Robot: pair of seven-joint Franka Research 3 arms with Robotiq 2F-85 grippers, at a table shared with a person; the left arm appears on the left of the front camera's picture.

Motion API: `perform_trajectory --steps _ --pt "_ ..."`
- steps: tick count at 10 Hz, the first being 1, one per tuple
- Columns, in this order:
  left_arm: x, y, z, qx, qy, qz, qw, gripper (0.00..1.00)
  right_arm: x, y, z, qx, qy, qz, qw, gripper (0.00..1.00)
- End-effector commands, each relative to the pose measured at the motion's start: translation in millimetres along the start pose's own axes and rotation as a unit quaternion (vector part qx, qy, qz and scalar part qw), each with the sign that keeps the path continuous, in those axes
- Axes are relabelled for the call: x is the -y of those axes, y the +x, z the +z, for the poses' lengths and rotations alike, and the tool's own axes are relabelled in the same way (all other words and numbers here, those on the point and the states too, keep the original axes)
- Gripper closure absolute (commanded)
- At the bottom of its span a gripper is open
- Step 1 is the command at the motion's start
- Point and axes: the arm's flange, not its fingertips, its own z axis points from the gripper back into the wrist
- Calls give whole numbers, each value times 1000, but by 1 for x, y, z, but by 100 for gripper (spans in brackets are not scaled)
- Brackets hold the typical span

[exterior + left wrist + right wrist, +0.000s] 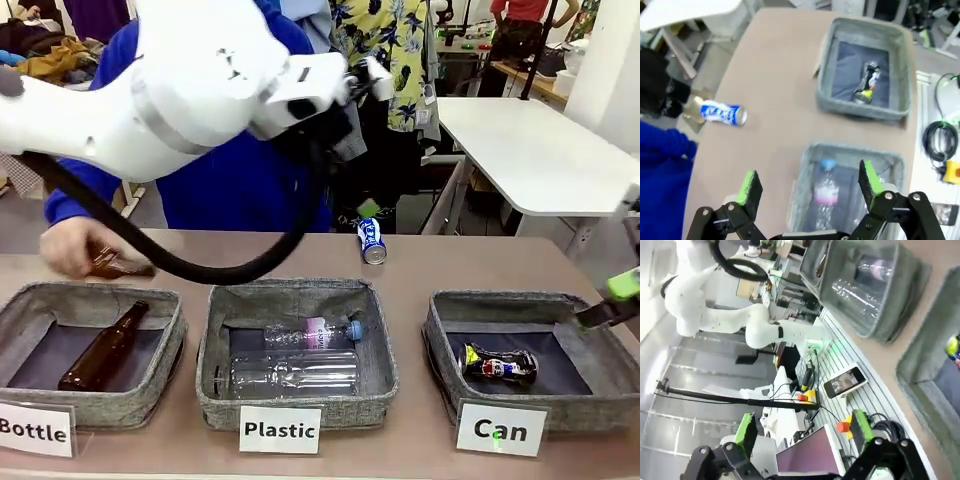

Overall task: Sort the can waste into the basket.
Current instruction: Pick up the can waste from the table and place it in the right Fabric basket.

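On table [430,265], three baskets [95,292] [290,290] [520,299], loose can [372,240], white desk [530,150] behind, both jaws spread empty

On my front feed, a white table [540,150] stands just past the far right corner of the brown worktable [470,262]. Behind the white table is a tan-topped desk [525,80], far to its left lie heaped clothes [50,55], and under it is pale grey floor [715,70].

A blue-and-white can [372,241] lies at eleven o'clock of the grey, dark-lined basket [520,298] holding a dark, red-blue-yellow-printed can [497,364].
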Motion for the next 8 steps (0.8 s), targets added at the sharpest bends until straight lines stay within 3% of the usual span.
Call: perform_trajectory --steps 1,3,4,6,8 --pt "-5 -32 22 1 2 8 1000 0 6 11 -13 -2 -14 16 1000 0" --pt "-11 -44 27 4 -27 12 1000 0 7 9 -4 12 -19 16 1000 0" --pt "-10 -47 25 0 -43 4 999 0 10 3 16 41 -19 12 999 0" --pt "0 -56 13 -25 -78 -21 996 0 14 -19 70 153 -27 -17 988 0" --pt "10 -63 8 -39 -115 -46 992 0 21 -30 96 241 -45 -67 967 0"
